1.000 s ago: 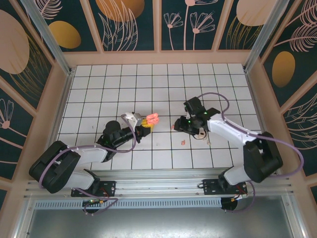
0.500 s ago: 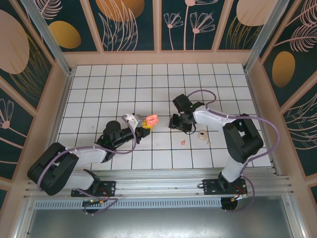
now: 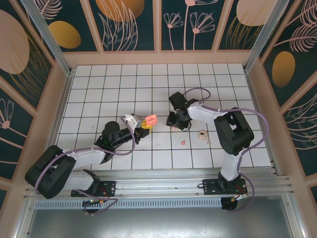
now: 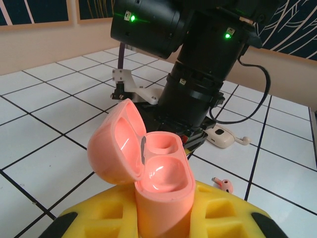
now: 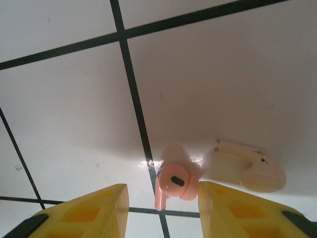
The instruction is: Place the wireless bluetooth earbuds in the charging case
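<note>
currently: right gripper (image 5: 161, 191) jaws apart, straddling one earbud (image 5: 173, 186) on the tile (image 5: 223, 74), not clamped. left gripper (image 4: 163, 218) clenched on open charging case (image 4: 158, 168), wells (image 4: 161, 144) empty. second earbud (image 4: 221, 184) loose beyond it. none inserted; both left to seat.
</note>
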